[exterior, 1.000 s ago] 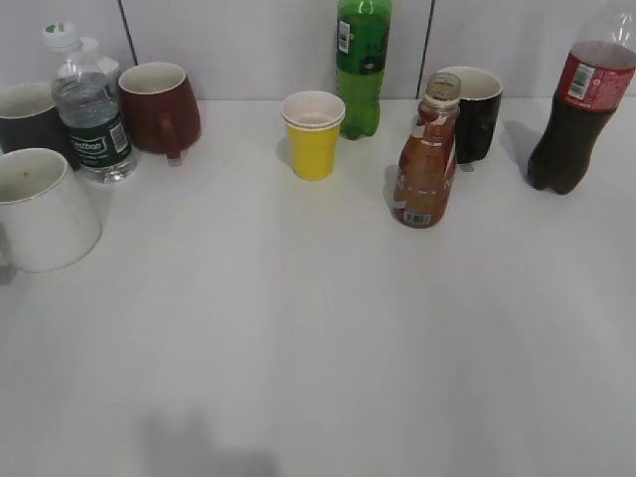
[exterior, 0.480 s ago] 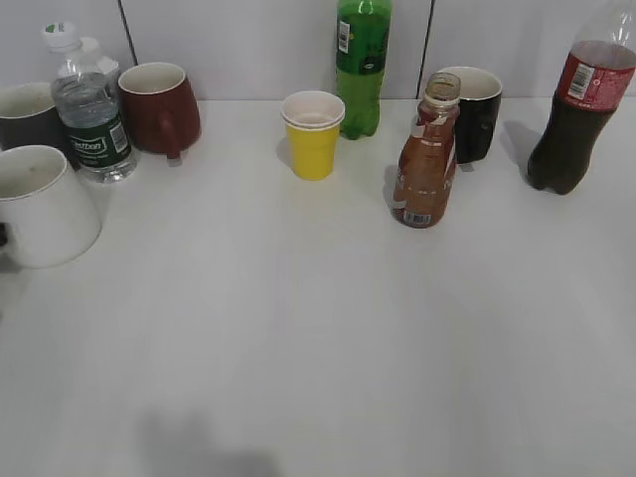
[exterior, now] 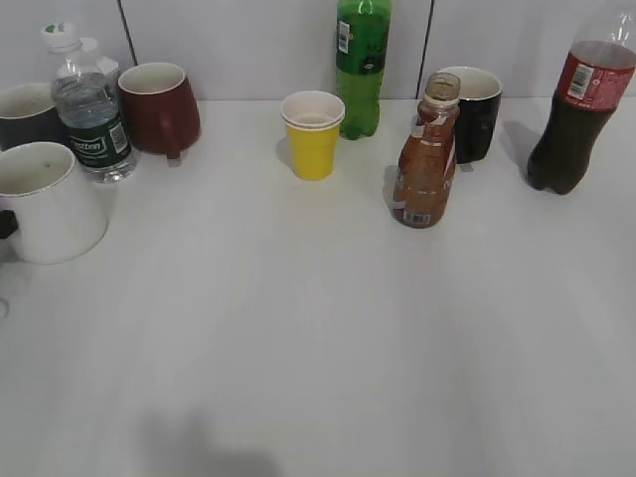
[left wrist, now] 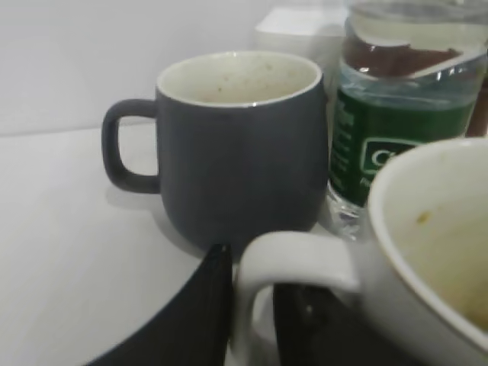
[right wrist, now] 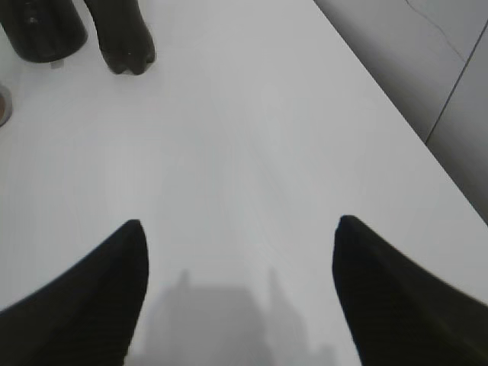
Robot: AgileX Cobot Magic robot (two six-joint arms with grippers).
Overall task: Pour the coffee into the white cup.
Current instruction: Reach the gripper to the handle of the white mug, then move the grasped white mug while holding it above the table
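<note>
Fingers (left wrist: 252, 313) of the left gripper clamp the white cup (left wrist: 412, 252) handle, one grey mug (left wrist: 236, 152) behind. Right fingers (right wrist: 236, 229) spread wide over bare tabletop (right wrist: 244, 114). Exterior: coffee (exterior: 427, 154) stands mid-right among four bottles, five cups.

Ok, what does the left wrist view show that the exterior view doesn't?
Only the left wrist view clearly shows the left gripper: its dark fingers sit either side of the white cup's handle, with the grey mug's handle behind. The exterior view, unlike the left wrist view, shows the coffee bottle, yellow cup, green bottle, cola bottle and black mug. Both show the white cup, the grey mug, the red mug and the water bottle.
</note>
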